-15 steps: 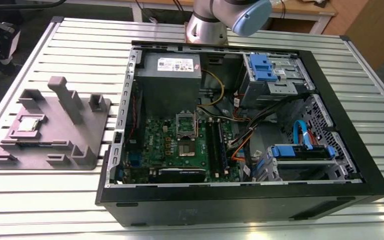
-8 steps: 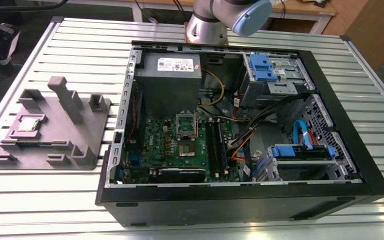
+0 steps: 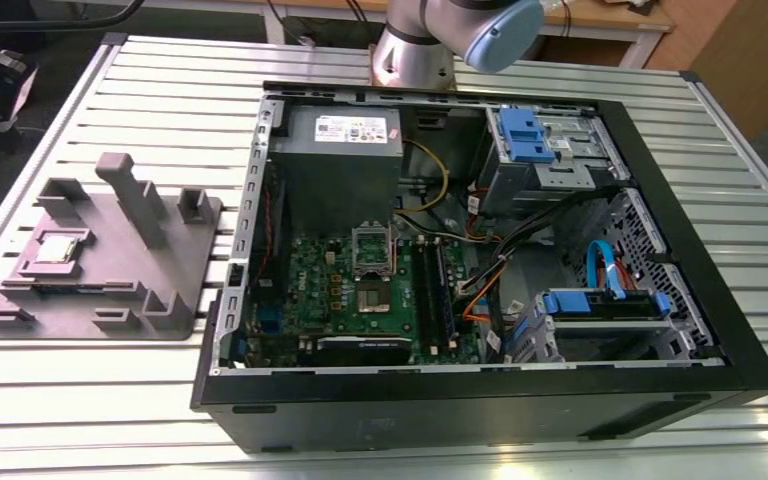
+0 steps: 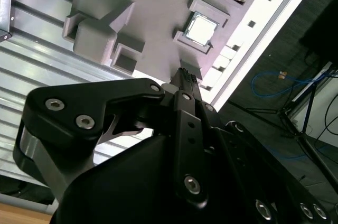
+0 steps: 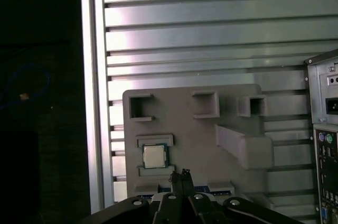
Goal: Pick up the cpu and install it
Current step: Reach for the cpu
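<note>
**SITE TYPE: ROBOTICS LABORATORY, PC-ASSEMBLY TEST BENCH**

The setting is a robotics lab bench, identified by the following items in the exterior view.

- The work surface is a ribbed, slotted aluminium-profile table (image 3: 157, 90).
- An open black steel desktop computer case (image 3: 491, 410) lies at its centre, exposing a green motherboard (image 3: 344, 290) and wiring.
- At 12 o'clock from the case stands a silver-grey robot arm column (image 3: 418, 55) with a pale blue joint cap.
- At 9 o'clock lies a grey moulded plastic fixture plate (image 3: 131, 265), with a small square silvery-topped cpu (image 3: 61, 246) seated in one recess.
- At 1 o'clock, beyond the table, stands a light wooden bench (image 3: 611, 15).

In the second wrist view, a loose blue cable (image 4: 268, 76) lies on the dark floor beside the table.
</note>
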Controlling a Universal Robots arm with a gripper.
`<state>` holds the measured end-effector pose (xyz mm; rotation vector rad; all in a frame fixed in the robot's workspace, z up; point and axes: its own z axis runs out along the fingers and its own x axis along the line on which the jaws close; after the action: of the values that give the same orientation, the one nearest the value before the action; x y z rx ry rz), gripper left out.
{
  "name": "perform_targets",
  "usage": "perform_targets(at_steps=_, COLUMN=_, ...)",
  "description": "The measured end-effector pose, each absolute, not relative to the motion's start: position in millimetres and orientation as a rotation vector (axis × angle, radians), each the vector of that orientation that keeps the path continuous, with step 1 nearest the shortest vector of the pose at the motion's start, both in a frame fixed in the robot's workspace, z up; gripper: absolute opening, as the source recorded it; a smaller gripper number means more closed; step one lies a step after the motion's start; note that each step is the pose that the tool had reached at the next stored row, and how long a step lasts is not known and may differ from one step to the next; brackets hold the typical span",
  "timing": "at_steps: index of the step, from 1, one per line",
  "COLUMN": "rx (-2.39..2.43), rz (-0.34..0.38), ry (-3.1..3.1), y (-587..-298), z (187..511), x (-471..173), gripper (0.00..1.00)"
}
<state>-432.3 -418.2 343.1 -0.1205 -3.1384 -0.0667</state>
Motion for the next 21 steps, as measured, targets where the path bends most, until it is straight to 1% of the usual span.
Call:
perform_targets(at_steps=7, rx=-0.12, rz=-0.067, ry=-3.138, y=-418.6, z=339.7, x=-435.2, gripper=0.11)
perform_targets(at_steps=21, rx=-0.121, rz=-0.067, ry=-3.138, y=-426.3, z=319.0, x=-444.3, gripper=0.11)
